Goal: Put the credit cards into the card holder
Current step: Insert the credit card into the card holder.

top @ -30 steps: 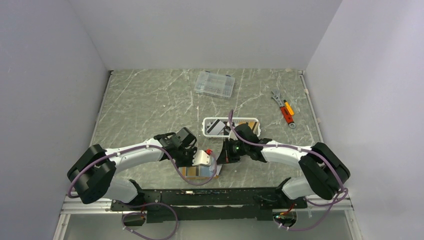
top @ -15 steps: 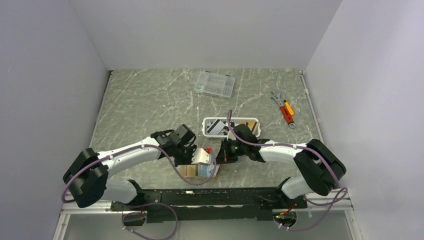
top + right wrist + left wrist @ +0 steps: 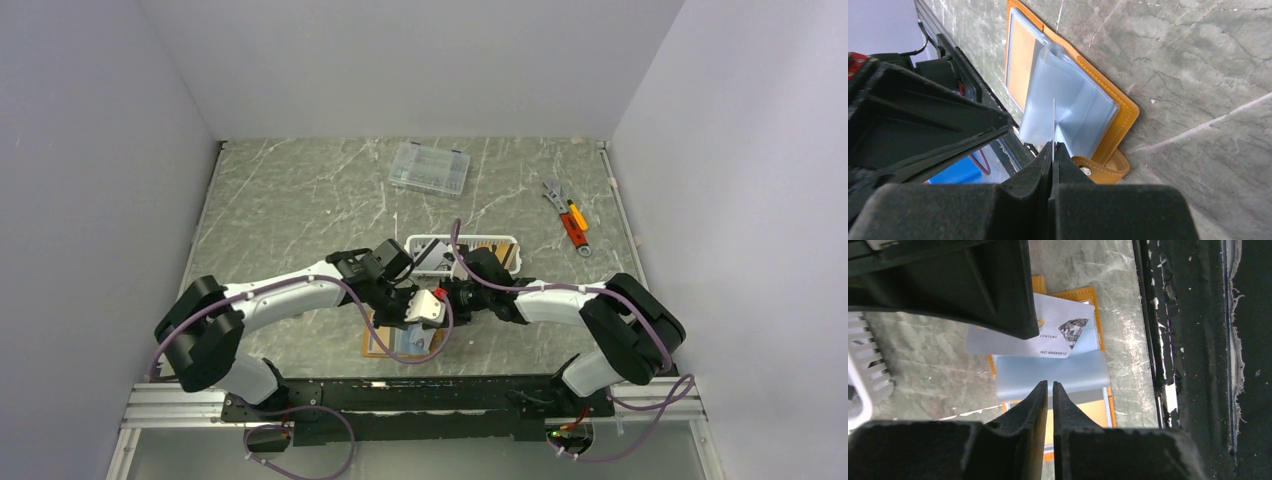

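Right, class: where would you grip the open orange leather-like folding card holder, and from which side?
Probably its orange snap-button tab, approached low from that edge: the orange card holder lies open and flat on the grey marbled table, and only the tab juts past its outline.

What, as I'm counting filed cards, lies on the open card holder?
Pale blue sleeves and a grey-white card over the card holder; the right end effector, gripping the card, hides its end. Pocket contents are hidden.

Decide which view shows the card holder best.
The right wrist view: the card holder lies open, clear sleeves and snap tab plain. In the left wrist view a grey-white credit card hides part; the top view shows it small, half hidden.
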You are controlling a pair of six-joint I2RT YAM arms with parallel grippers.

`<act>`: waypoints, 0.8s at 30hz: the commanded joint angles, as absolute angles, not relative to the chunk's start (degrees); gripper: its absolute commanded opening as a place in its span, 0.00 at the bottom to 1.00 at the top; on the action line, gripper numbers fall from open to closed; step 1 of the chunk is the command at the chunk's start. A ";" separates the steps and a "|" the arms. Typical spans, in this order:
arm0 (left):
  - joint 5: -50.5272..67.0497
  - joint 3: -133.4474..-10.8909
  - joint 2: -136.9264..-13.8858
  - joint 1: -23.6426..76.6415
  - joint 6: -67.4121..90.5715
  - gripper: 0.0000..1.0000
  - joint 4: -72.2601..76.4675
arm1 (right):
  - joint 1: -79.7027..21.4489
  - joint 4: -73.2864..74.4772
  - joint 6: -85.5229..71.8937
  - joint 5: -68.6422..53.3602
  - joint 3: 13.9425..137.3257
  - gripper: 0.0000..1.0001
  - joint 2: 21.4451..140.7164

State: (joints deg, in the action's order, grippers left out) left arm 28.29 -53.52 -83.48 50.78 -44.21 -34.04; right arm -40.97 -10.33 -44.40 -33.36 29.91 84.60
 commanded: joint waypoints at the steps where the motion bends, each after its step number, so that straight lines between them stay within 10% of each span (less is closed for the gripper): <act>1: 30.36 -52.40 -85.16 51.34 -45.37 0.14 -29.99 | -41.22 -14.37 -44.91 -35.19 30.28 0.00 85.31; 24: 14.40 -51.08 -89.06 55.30 -47.96 0.06 -32.39 | -40.12 -14.94 -45.32 -35.27 27.02 0.00 83.47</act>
State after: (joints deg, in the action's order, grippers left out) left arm 19.46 -51.70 -90.63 55.22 -46.50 -30.87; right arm -40.53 -13.02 -45.21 -35.05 27.86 85.38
